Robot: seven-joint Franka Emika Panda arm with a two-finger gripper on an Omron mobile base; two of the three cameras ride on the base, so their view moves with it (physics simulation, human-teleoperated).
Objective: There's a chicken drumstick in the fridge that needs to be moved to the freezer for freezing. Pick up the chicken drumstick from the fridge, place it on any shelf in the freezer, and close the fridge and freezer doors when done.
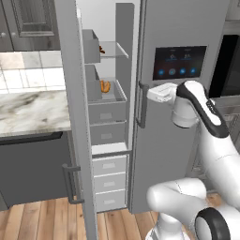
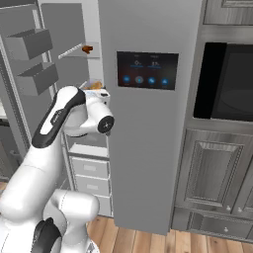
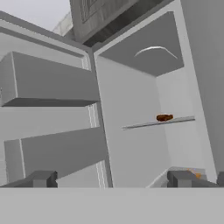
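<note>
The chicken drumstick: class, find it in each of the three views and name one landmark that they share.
Left base view: chicken drumstick, upper middle, on the freezer's top shelf.
Right base view: upper left, same shelf.
Hand view: right of centre, on that shelf.
Shared landmark: the shelf.

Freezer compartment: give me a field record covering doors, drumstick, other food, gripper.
freezer door: plain grey door, open
fridge door: grey door with dark display panel, shut
drumstick: small reddish-brown chicken drumstick, lying on upper clear shelf in the freezer
other food: golden-orange curved item, on the shelf below
gripper: two-finger gripper, open, empty, away from the drumstick
</note>
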